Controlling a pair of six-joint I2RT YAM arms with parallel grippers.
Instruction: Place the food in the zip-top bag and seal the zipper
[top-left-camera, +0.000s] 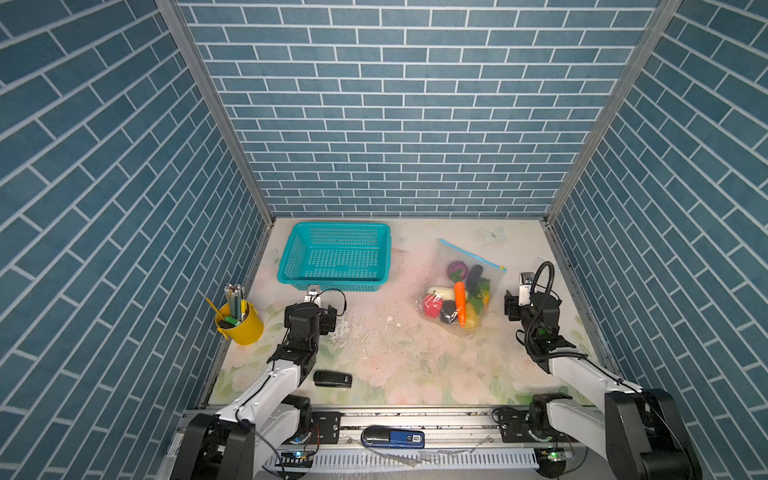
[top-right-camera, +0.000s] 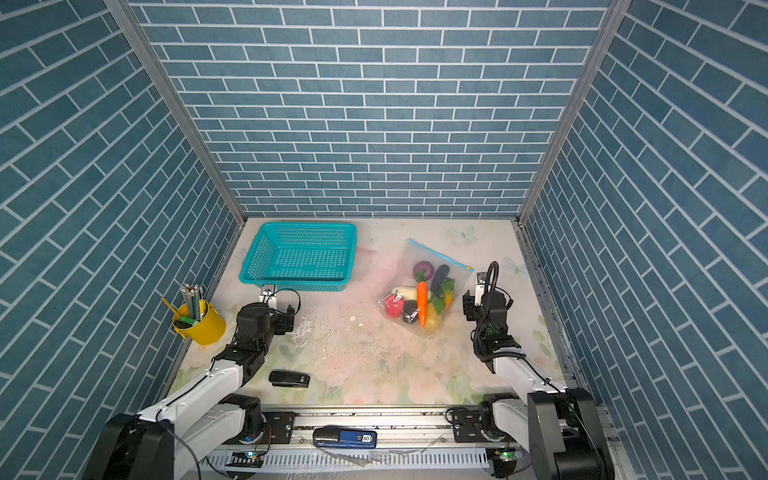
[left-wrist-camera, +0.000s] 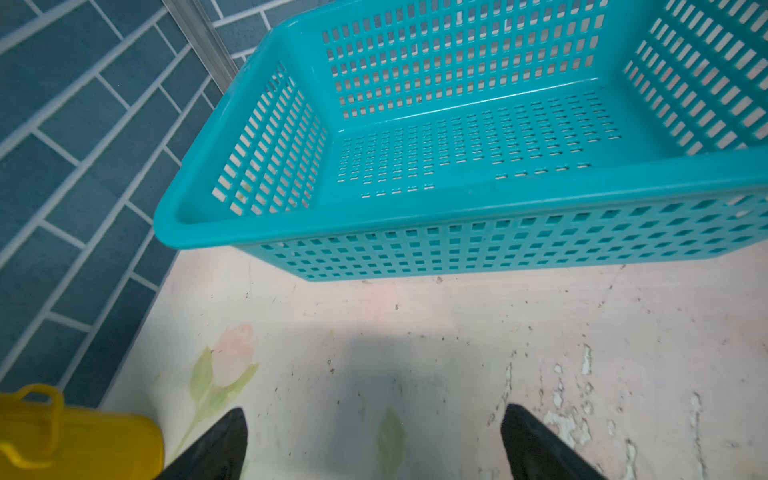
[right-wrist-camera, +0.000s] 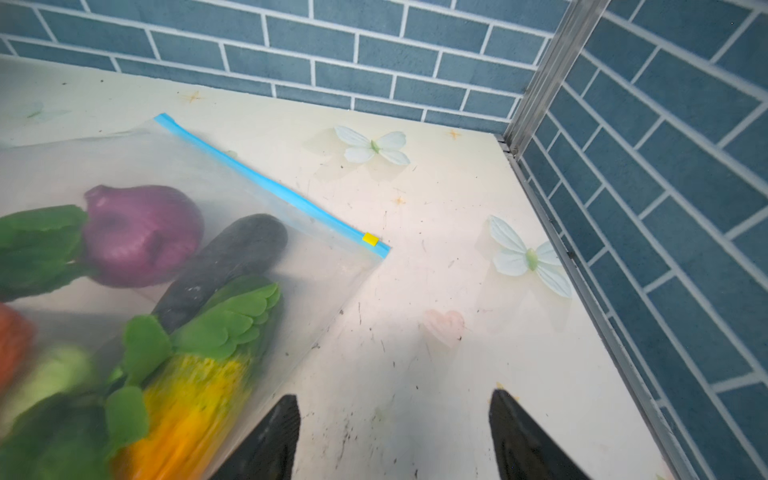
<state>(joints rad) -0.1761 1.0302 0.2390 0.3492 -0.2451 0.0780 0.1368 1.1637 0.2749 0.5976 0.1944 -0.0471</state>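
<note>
right gripper (right-wrist-camera: 394, 397) is hovering with its jaws spread and nothing between them, just beside the corner of the zip-top bag (right-wrist-camera: 320, 270) that is lying flat on the table (right-wrist-camera: 436, 208), the zipper (right-wrist-camera: 270, 189) having its yellow slider (right-wrist-camera: 370, 239) at the end nearest the gripper. the food (top-left-camera: 457, 299) is showing inside the bag, well apart from the left gripper (left-wrist-camera: 375, 409), which is hanging wide open and empty near the teal basket (left-wrist-camera: 415, 216).
</note>
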